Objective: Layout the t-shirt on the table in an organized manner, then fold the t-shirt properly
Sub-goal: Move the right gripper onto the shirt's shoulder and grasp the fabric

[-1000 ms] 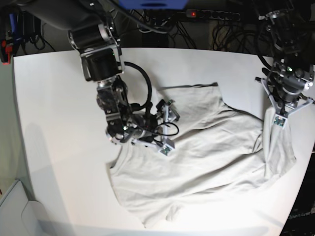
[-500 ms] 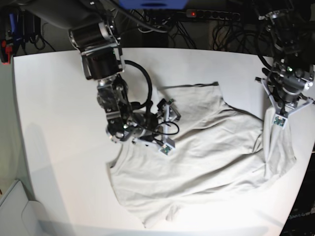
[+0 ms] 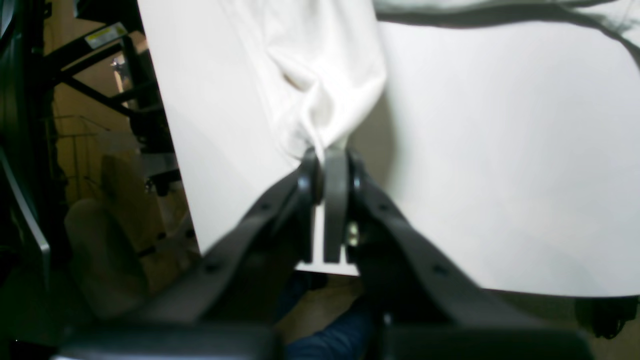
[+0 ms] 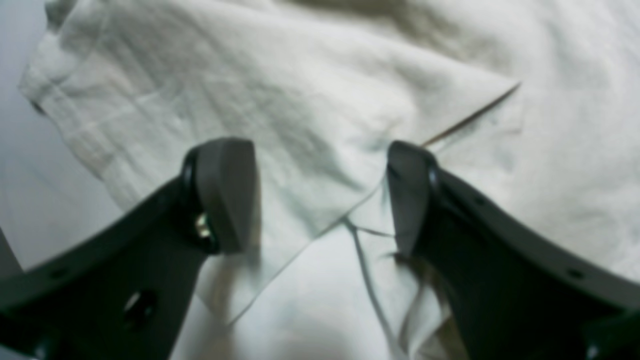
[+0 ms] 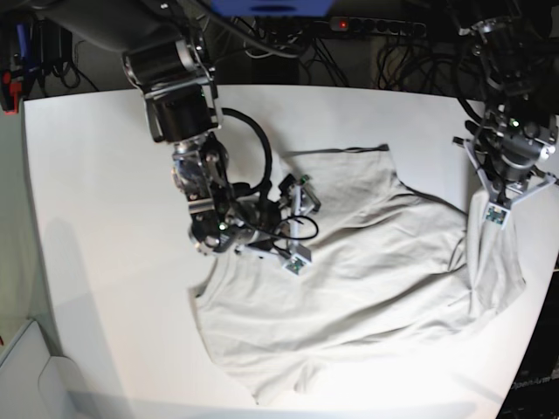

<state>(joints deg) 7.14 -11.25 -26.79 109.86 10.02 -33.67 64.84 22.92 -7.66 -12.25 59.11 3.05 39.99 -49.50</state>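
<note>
While the t-shirt [image 5: 367,262] lies diagonally across the white table [image 5: 96,192], left gripper [image 5: 495,209] pinches its edge; right gripper [image 5: 297,223] gapes wide.

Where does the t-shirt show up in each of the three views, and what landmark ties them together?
Base: the t-shirt lies spread across the centre and right.
Left wrist: a gathered bunch of it hangs at top centre, pinched in the shut left gripper.
Right wrist: it fills the upper frame, beneath the open right gripper.
Shared landmark: the white table.
</note>
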